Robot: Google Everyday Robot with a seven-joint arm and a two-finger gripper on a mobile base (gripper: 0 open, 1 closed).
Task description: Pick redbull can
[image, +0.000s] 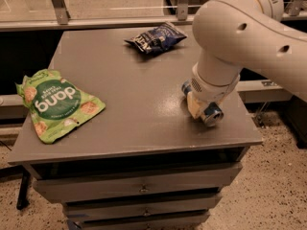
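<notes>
**Pincer down on the can at the tabletop's right edge**

We see the pincer (pixel 200 107) lowered onto the right side of the grey tabletop (pixel 134 104), set straight over the redbull can (pixel 211 114). The can lies on its side on the tabletop, close to the right edge and nearer the front than the back. It runs at a slant: its silver end pokes out toward the front right, and a small blue piece shows at the back left, beside the wrist. The pincer covers the middle of the can, and its pale lower part touches the can's near side. We cannot tell whether the pincer is clenched on the can or only resting loose around it, because the far side of the grasp is hidden behind the wrist. The can's underside looks to be on the tabletop.

The white arm (pixel 240 28) comes in from the upper right and bends down to the wrist above the can.

Counting what is there, we find one can and two bags. A green snack bag (pixel 57 102) lies flat at the left edge, well apart from the can. A dark blue chip bag (pixel 156 37), crinkled, lies near the back edge around the middle. Neither bag touches the pincer or the can.

Under the tabletop we count three drawers (pixel 144 189), stacked one above another.
</notes>
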